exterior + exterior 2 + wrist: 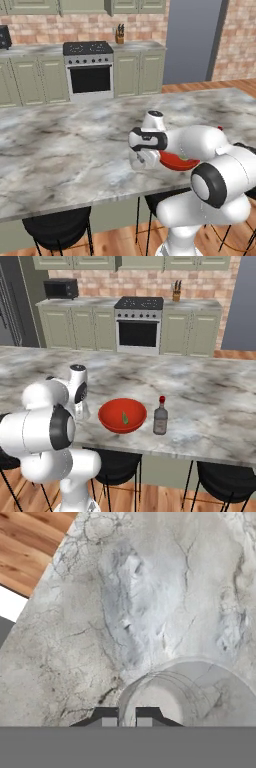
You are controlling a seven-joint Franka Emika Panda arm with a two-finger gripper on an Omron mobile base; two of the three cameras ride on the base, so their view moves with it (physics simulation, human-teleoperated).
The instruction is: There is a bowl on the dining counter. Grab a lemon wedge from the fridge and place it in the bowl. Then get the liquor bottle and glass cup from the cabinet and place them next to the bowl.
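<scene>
Marble-topped dining table (200, 391) carries a bright red bowl (122, 415) near its front edge, with a small yellowish-green lemon wedge (124, 418) lying inside. Just to the bowl's right stands the grey liquor bottle (160, 416) with its red cap, close but apart from it. On the bowl's other side, the jaws (126, 717) are clenched on the rim of the clear glass cup (170, 694), which sits low over the marble.
</scene>
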